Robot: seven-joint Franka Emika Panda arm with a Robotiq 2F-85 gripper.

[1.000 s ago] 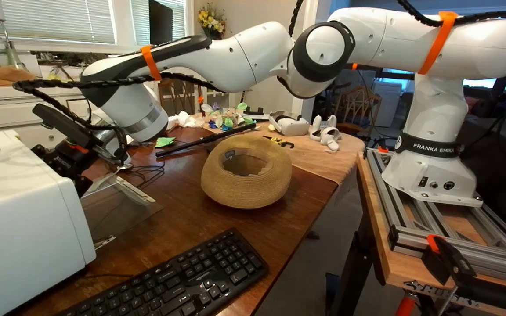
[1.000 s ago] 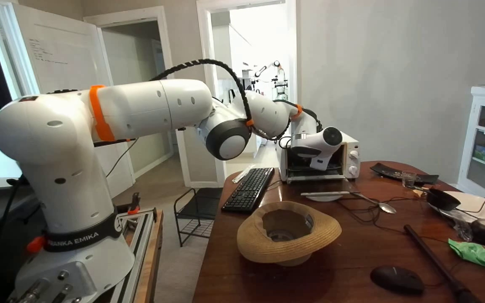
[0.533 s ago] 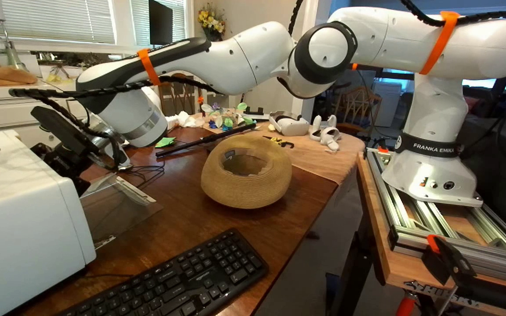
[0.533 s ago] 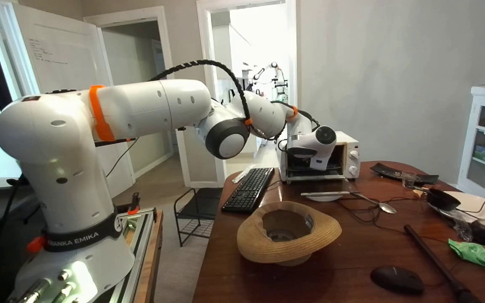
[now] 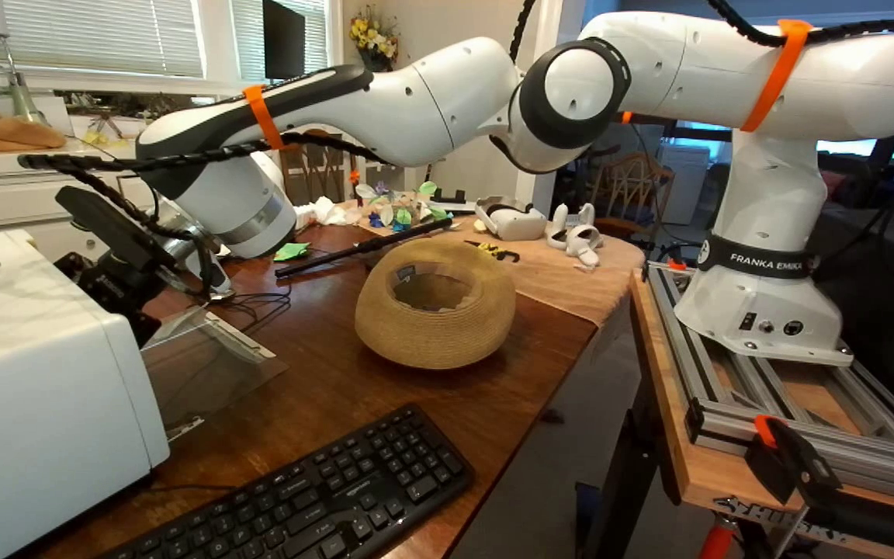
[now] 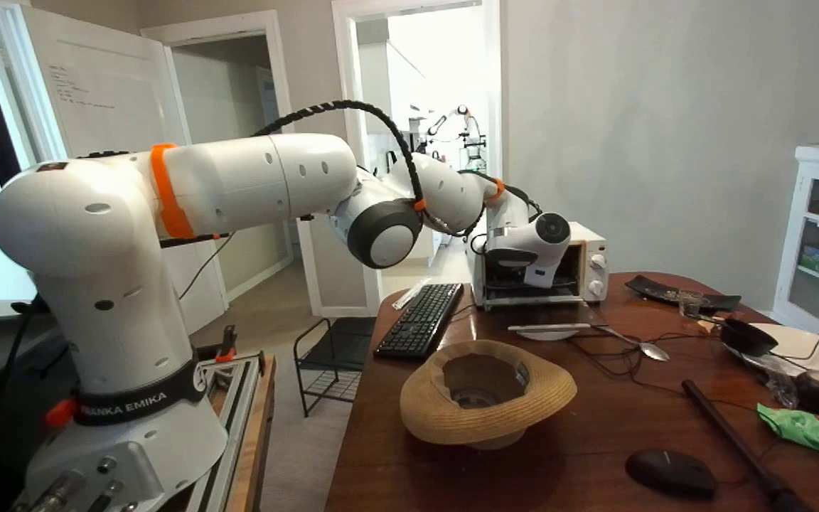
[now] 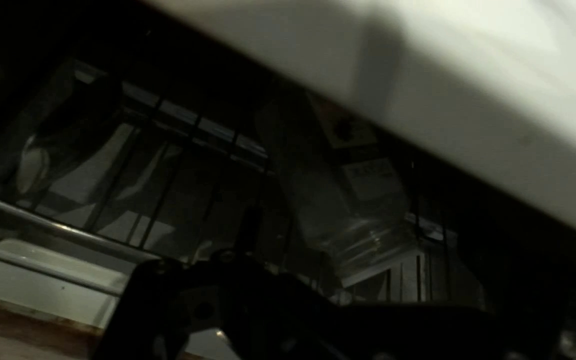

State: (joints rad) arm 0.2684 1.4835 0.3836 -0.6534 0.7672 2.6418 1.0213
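My gripper reaches into the open front of the white toaster oven, and in the wrist view its fingers stand wide apart, very dark against the inside. A clear plastic package with a pale label lies between and beyond them on the wire rack; contact with it cannot be made out. Further left is a dim object with a round pale end. The oven's pale top edge crosses the upper right. In both exterior views the fingertips are hidden by the oven or the arm.
The oven's glass door hangs down in front. A straw hat lies brim up on the table, with a black keyboard near it. A spoon, cables, a black rod and a mouse are also there.
The wrist and gripper have shifted slightly towards the oven over the first half second, then barely moved. Oven, hat and keyboard stay where they were.
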